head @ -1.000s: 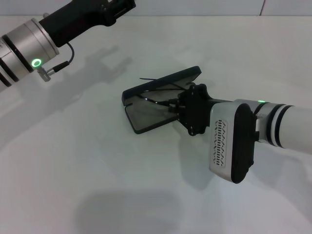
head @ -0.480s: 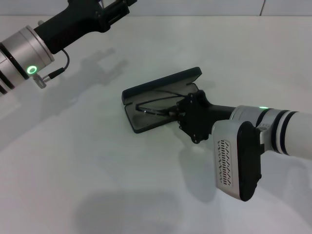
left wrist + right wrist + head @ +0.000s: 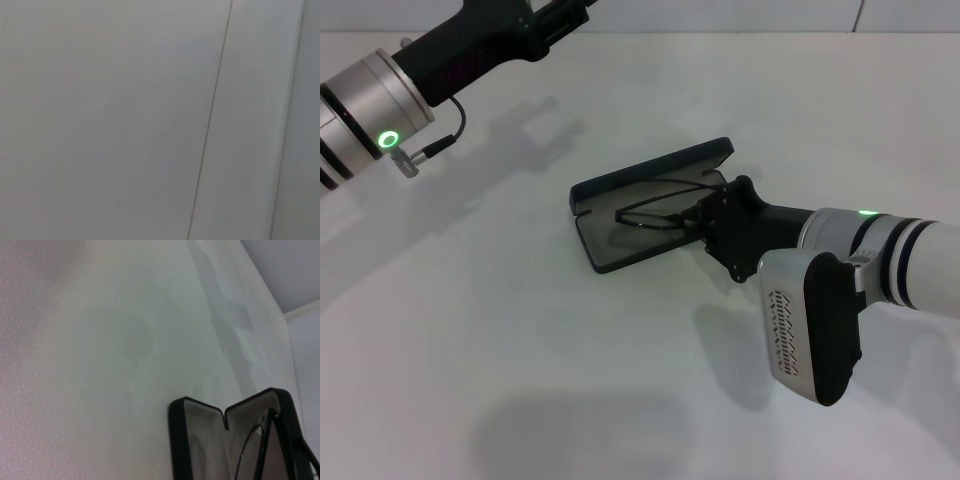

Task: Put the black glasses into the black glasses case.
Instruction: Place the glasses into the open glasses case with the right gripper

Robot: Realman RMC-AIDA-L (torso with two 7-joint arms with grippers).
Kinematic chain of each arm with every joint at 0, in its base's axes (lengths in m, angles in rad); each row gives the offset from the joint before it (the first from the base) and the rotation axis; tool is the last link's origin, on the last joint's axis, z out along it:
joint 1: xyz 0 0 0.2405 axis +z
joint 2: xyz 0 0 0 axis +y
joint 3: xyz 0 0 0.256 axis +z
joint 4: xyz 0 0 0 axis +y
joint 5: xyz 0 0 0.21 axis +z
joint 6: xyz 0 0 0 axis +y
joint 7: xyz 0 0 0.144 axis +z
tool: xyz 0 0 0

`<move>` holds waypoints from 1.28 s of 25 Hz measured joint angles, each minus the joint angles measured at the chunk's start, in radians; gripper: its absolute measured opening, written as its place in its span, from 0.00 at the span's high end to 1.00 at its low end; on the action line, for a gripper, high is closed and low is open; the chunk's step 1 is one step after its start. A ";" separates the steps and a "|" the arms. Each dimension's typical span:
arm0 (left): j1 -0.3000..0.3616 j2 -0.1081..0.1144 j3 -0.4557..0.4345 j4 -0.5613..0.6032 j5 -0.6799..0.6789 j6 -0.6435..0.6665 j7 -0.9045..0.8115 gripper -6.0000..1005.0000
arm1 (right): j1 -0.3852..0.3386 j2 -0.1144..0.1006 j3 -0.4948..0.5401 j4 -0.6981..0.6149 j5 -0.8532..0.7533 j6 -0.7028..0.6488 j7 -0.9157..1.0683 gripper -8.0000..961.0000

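I have the right gripper at the open black glasses case, which lies on the white table. The black glasses sit just ahead of its jaws, over the case's grey lining beside the raised lid. The jaws grip the frame. My left gripper is raised, well apart from the case; its jaws are part open.
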 joint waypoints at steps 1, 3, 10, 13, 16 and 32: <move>0.000 0.000 0.000 0.000 0.000 0.000 0.001 0.36 | 0.001 0.000 0.000 0.001 0.000 0.003 0.000 0.88; -0.002 -0.001 0.002 -0.001 0.000 -0.001 0.003 0.36 | 0.006 0.000 -0.007 0.012 0.000 0.033 0.000 0.88; -0.012 -0.008 0.002 0.003 -0.001 -0.002 0.007 0.36 | 0.021 0.000 -0.049 0.032 -0.012 0.103 -0.001 0.88; -0.016 -0.011 0.000 0.000 0.000 -0.002 0.010 0.36 | 0.025 0.000 -0.066 0.034 -0.012 0.104 -0.001 0.88; -0.017 -0.015 0.002 0.001 0.002 -0.003 0.011 0.36 | 0.031 0.000 -0.080 0.041 -0.013 0.108 -0.001 0.88; -0.022 -0.015 -0.001 -0.001 0.000 -0.004 0.013 0.35 | -0.016 -0.002 -0.162 0.005 -0.051 0.193 -0.009 0.88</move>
